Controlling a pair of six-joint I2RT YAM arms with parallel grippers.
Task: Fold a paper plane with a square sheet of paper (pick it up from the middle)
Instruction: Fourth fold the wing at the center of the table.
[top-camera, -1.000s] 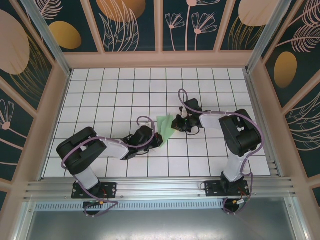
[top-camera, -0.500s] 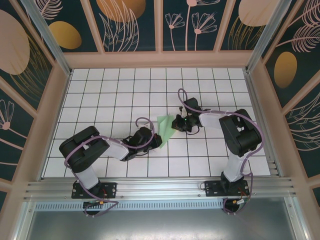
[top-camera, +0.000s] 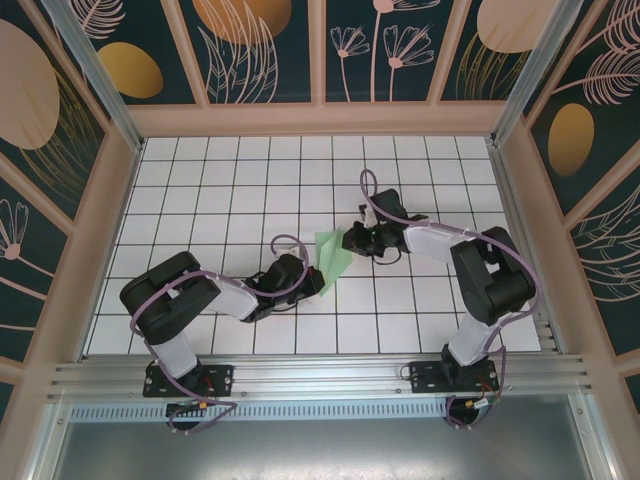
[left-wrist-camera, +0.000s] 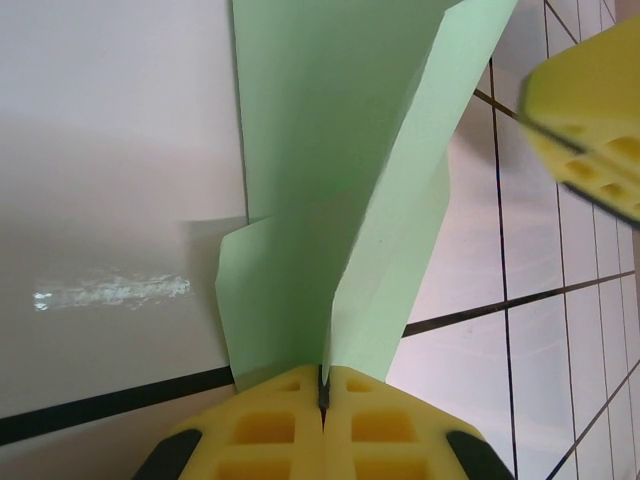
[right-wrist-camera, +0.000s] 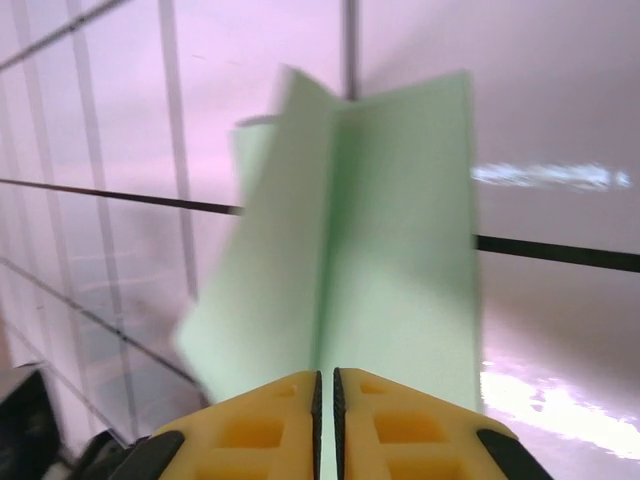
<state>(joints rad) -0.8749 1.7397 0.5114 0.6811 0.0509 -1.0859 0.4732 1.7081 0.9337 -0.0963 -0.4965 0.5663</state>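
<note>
- Left gripper (left-wrist-camera: 323, 388) is pinching the folded paper (left-wrist-camera: 330, 150) at its crease, near the table's (top-camera: 220, 180) middle.
- Right gripper (right-wrist-camera: 326, 385) is sitting at the paper's other end, pads almost together; can't tell if it's nipping anything.
- Best play, I reckon: left clamping firm while right is pressing squarely along the crease, flaps even.

The paper plane (top-camera: 332, 258) at frame centre is plain pale mint green, unmarked, against a table (top-camera: 230, 180) of white squares ruled with thin dark lines. The left gripper (left-wrist-camera: 322, 392) and right gripper (right-wrist-camera: 327, 392), at the lower edge of their wrist views, show bright yellow pads moulded with a grid of recesses and edged in black. The left arm (top-camera: 175, 300) and right arm (top-camera: 490, 280) are black and white with purple cables (top-camera: 285, 240), and the wall panels (top-camera: 270, 50) are dark teal printed with golden-orange ovals and pale pink outline leaves and flowers, within a pale peach frame (top-camera: 320, 118).
</note>
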